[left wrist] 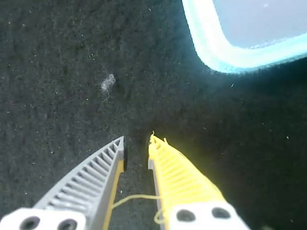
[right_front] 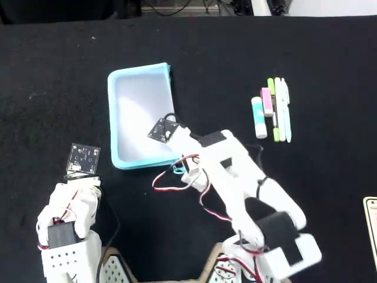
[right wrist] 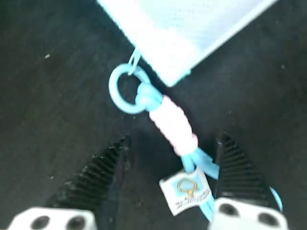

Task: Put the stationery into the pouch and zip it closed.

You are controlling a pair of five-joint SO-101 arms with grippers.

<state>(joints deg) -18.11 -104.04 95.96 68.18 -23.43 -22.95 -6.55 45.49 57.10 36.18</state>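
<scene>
The light blue pouch (right_front: 141,115) lies flat near the table's middle, with the stationery (right_front: 272,111) in a row to its right: a white and teal stick, a pink piece, and green and white pens. My right gripper (right wrist: 173,140) is open at the pouch's near right corner (right wrist: 182,28). Its black fingers stand on either side of the zipper pull's pink cord (right wrist: 172,122), with the blue ring (right wrist: 125,88) just beyond and a small tag (right wrist: 186,189) between them. My left gripper (left wrist: 137,143) hangs over bare table near the pouch's left corner (left wrist: 206,43), slightly open and holding nothing.
Black cloth covers the table (right_front: 53,71). A white card (right_front: 371,218) sits at the right edge. A speck of lint (left wrist: 108,82) lies ahead of the left gripper. The right arm (right_front: 235,183) stretches from the near edge toward the pouch.
</scene>
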